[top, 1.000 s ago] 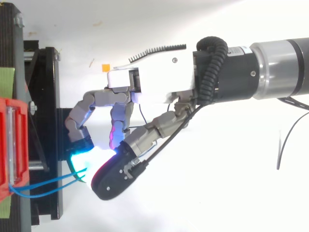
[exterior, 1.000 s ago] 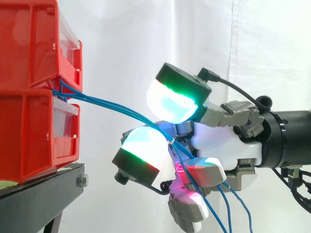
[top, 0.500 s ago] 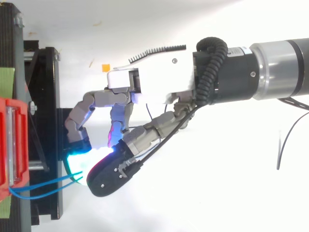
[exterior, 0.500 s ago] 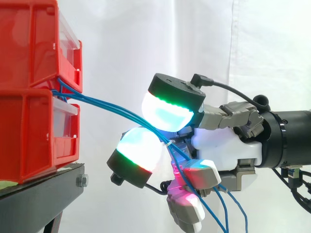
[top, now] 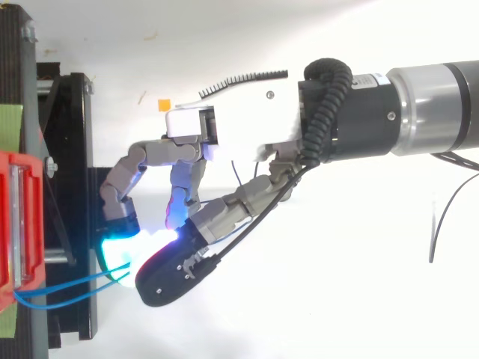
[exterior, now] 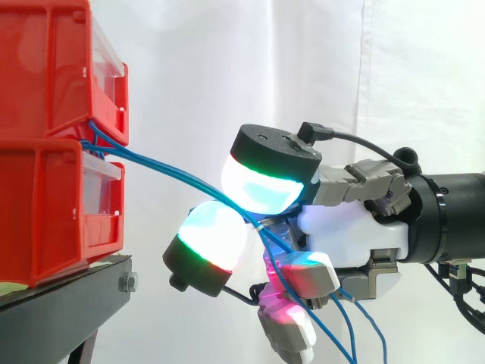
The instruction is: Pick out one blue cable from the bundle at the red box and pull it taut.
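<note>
Hand (exterior: 348, 235) curled narrow round blue cables (exterior: 167, 163), glowing pads (exterior: 261, 186) nipping several, not one; cables run from front of red boxes (exterior: 45, 205) at stand (exterior: 61, 303) edge in a slack curve, ends hanging below hand. Grip looks made; singling one out and pulling taut left

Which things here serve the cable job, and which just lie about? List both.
Job: thin blue cables; stacked red plastic bins they run from; robot hand with glowing pads, curled round the cables.
Lying about: black metal stand; white curtain; small orange square on the white surface.
</note>
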